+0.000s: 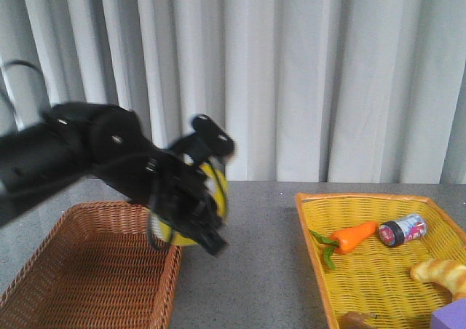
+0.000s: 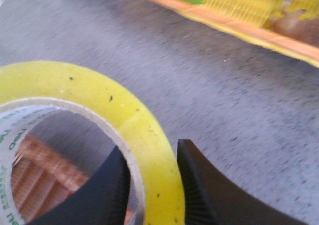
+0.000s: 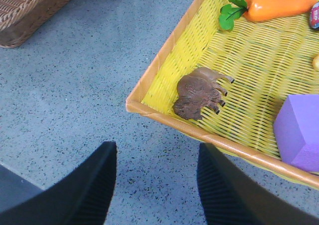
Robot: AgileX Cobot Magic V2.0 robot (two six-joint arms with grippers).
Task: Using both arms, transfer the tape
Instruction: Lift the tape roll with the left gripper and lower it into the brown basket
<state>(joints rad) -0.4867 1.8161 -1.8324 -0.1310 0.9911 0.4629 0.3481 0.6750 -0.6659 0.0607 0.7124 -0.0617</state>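
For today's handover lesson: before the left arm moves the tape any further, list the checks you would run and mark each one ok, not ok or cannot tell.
1. Left gripper pinches the tape wall, one finger inside the core: ok.
2. Tape lifted off the table: ok.
3. Tape over the brown basket edge or beside it: cannot tell.
4. Right gripper open and empty: ok.
5. Right gripper near the tape for handover: not ok; it is by the yellow basket corner.

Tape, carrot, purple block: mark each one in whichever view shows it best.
tape (image 2: 127,113): left wrist view, on the yellow outer band of the roll.
carrot (image 3: 281,7): right wrist view, on the middle of its orange body.
purple block (image 3: 301,130): right wrist view, on its large side face.
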